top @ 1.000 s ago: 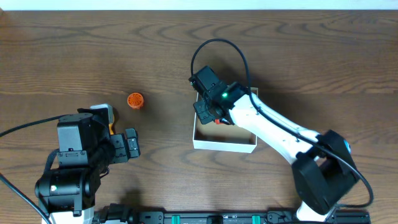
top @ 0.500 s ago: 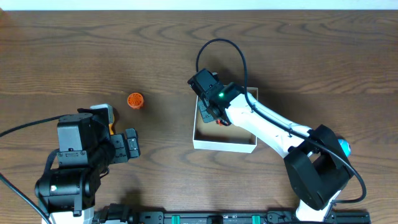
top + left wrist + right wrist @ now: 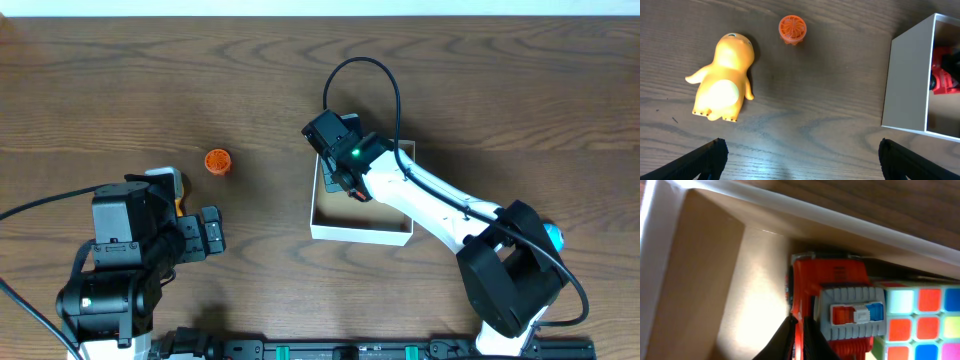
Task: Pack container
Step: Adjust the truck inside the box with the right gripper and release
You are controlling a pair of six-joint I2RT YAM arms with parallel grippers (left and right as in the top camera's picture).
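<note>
Placement step: your right claw (image 3: pixel 799 341) hangs inside the container (image 3: pixel 765 207), which surrounds it, tips nearly together against the red toy truck (image 3: pixel 840 280) just ahead, grip impossible to tell, so next you probably release and lift clear.

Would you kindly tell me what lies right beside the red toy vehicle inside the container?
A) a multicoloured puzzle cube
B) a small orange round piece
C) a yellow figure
A: the right wrist view shows the puzzle cube next to the red toy vehicle in a corner of the container.
</note>
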